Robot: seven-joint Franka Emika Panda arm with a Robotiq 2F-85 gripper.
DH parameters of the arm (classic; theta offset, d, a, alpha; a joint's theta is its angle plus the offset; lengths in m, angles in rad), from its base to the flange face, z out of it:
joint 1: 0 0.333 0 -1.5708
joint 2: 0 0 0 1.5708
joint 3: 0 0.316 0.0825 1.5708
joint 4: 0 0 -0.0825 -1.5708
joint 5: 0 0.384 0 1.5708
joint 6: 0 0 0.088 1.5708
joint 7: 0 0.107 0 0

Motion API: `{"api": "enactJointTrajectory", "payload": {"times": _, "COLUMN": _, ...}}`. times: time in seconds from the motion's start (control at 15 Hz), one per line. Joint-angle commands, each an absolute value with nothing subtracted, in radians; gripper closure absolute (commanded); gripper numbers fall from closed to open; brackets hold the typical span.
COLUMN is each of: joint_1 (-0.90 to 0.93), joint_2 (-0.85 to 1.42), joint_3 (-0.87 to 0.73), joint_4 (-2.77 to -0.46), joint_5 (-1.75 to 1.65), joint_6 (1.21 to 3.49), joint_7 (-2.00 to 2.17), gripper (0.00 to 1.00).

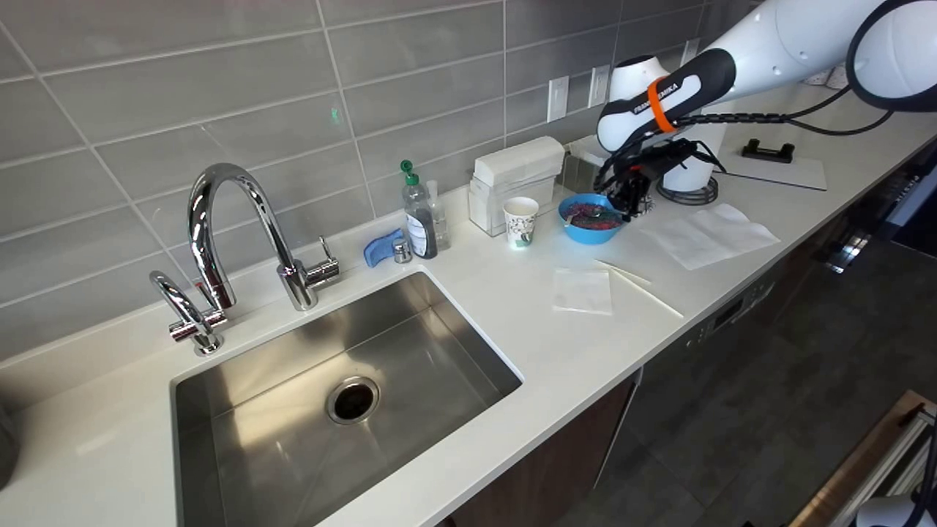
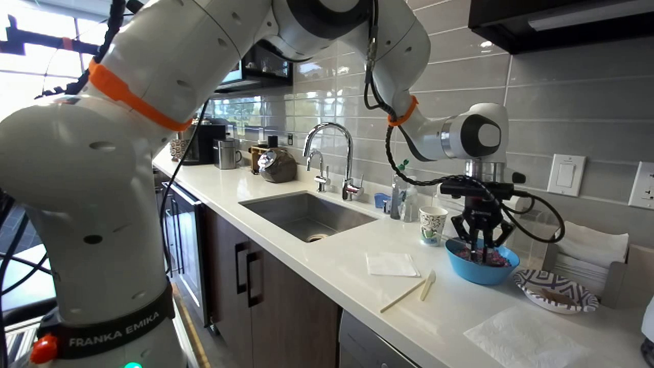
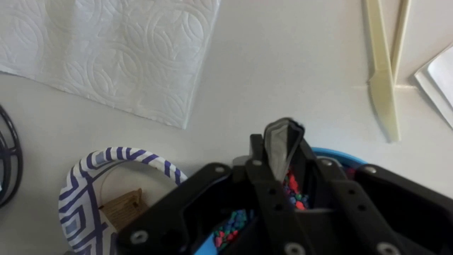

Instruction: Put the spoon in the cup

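White robot arm [image 2: 92, 220] stands closest in an exterior view. Black collar [image 2: 115, 329] at its foot reads FRANKA EMIKA in white capitals. Same name, smaller, along the forearm [image 1: 684, 88], where an orange strap [image 1: 659, 106] crosses the lettering. Soap bottle [image 1: 419, 212], green cap: pale label, writing too small to read. White cup [image 1: 520, 222]: dark scrolled print, green toward the base; any lettering beyond making out.

Cup upright on the worktop [image 1: 556, 351], mouth up, between soap bottle and blue bowl [image 2: 480, 273], apart from both.

Grey, shiny spoon [image 3: 279, 147] sits between the fingertips of the black pincer [image 2: 479, 258], at the blue bowl. Long axis close to top-to-bottom in the wrist view, with a slight lean. Rounded end points to the top of that view, just beyond the fingertips; visible strip narrows downward. Handle or scoop at that end: cannot tell. Remainder hidden by the fingers.

Pincer points down, fingers drawn nearly together, narrow gap, spoon caught in it. Fingertips reach inside the bowl's rim, over or among small red, blue and green pellets [image 3: 230, 226]; contact unclear.

Beside the bowl, a zigzag-patterned dish [image 3: 69, 205] with a brown piece [image 3: 125, 207] inside. Pale knife [image 3: 384, 92] lies flat, tip toward the bottom of the wrist view.
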State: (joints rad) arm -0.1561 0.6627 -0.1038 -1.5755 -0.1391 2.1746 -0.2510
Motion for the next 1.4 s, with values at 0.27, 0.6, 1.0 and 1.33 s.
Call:
{"api": "enactJointTrajectory", "payload": {"times": 0.27, "joint_1": -0.129, "joint_2": 0.613, "joint_3": -0.101, "joint_4": -1.587, "joint_5": -0.217, "joint_6": 2.159, "joint_7": -0.285, "gripper": 0.94}}
{"api": "enactJointTrajectory", "payload": {"times": 0.6, "joint_1": -0.125, "joint_2": 0.583, "joint_3": -0.096, "joint_4": -1.596, "joint_5": -0.257, "joint_6": 2.145, "joint_7": -0.332, "gripper": 0.94}}
{"api": "enactJointTrajectory", "payload": {"times": 1.0, "joint_1": -0.134, "joint_2": 0.556, "joint_3": -0.093, "joint_4": -1.594, "joint_5": -0.274, "joint_6": 2.102, "joint_7": -0.425, "gripper": 0.94}}
{"api": "enactJointTrajectory", "payload": {"times": 1.33, "joint_1": -0.125, "joint_2": 0.538, "joint_3": -0.096, "joint_4": -1.592, "joint_5": -0.330, "joint_6": 2.042, "joint_7": -0.490, "gripper": 0.94}}
